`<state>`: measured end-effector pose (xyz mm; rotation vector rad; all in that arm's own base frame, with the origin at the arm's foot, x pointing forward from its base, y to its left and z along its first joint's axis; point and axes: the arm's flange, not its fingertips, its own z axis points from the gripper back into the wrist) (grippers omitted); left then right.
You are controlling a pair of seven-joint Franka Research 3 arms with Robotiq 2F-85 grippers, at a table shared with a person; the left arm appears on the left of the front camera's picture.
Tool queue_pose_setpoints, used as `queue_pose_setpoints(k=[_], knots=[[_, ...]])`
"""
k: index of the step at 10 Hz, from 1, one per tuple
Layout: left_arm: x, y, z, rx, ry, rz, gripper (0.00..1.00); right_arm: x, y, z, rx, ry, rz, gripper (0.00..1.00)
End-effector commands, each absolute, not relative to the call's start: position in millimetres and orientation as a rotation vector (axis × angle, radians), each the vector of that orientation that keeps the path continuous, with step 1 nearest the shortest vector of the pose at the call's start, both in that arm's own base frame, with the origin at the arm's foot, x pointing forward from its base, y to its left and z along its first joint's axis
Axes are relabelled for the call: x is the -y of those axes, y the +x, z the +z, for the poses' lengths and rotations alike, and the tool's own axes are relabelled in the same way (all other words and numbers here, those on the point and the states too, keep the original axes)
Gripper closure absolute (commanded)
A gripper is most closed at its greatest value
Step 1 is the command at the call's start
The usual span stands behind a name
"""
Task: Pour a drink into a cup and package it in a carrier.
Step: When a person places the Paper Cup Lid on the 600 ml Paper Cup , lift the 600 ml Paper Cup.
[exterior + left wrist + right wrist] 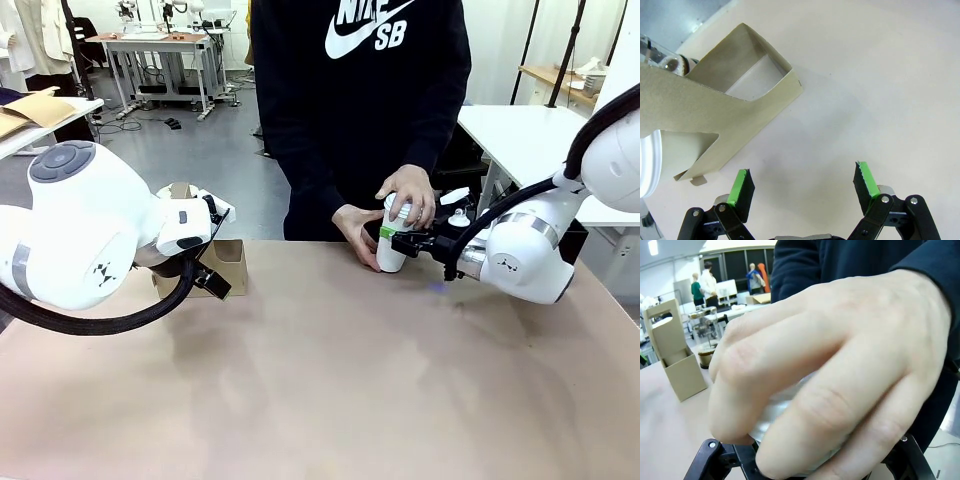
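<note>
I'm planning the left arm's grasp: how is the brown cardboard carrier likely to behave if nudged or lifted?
Probably light: the carrier looks like thin cardboard, and the compartment that shows is empty. Its walls would likely flex under a squeeze. With a tall handle over a small base, a sideways push might tip it rather than slide it.

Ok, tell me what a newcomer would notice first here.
The person's hands wrap the white cup at the far edge of the table, one covering its top, while the right gripper is shut on it from the side. On the left, the left gripper hangs open over bare table beside the brown carrier.
</note>
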<state>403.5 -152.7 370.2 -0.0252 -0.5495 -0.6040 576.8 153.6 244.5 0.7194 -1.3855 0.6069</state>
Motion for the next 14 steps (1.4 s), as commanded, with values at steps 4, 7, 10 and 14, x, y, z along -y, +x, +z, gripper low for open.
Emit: queue_pose_setpoints(k=[4, 7, 10, 14], knots=[[152.0, 403.5, 370.4, 0.550, -0.027, -0.603, 0.00, -158.3, 577.4, 250.6, 1.397, 0.721, 0.621, 0.19], [152.0, 403.5, 370.4, 0.550, -0.027, -0.603, 0.00, -158.3, 577.4, 250.6, 1.397, 0.721, 0.621, 0.19], [152.0, 403.5, 370.4, 0.550, -0.027, -0.603, 0.00, -158.3, 577.4, 250.6, 1.397, 0.721, 0.621, 0.19], [152.0, 403.5, 370.4, 0.550, -0.027, -0.603, 0.00, -158.3, 577.4, 250.6, 1.397, 0.721, 0.621, 0.19]])
